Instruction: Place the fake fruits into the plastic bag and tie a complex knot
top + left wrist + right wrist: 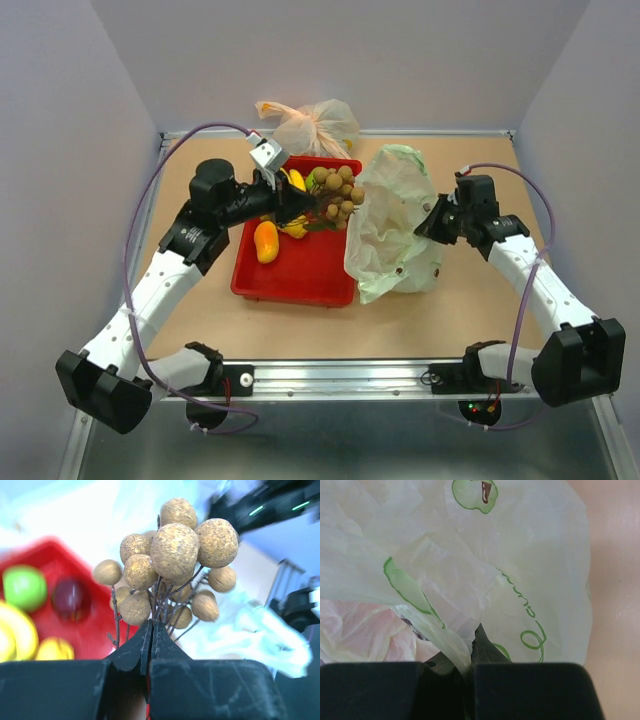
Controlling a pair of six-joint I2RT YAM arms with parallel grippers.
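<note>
The left tool (151, 625) is pressed together on the thin dark stems of the bunch of brown berries (175, 555). The bunch stands up just beyond its tips, lifted above the red tray (292, 296). The right tool (472, 636) is closed on a fold of the plastic bag (530, 565), whose pale-green film spreads out ahead of its tips. The bag stands on the desk (300, 330) just ahead of the left tool, past the berries and beside the tray.

The step in hand looks like carrying the berries into the bag. To do it well, I judge the right tool should lift and draw its pinched edge back so the mouth gapes toward the left tool. The left tool should then bring the bunch over the rim, berries first, keeping the wiry stems off the film, and let go only once inside. Below and left of the left tool, a green apple (24, 586), a dark red apple (71, 598) and bananas (20, 632) lie in the tray.

On the bag ahead of the right tool sits a green apple-shaped motif. Green cursive lettering runs to the right of the tips; I cannot read it.
</note>
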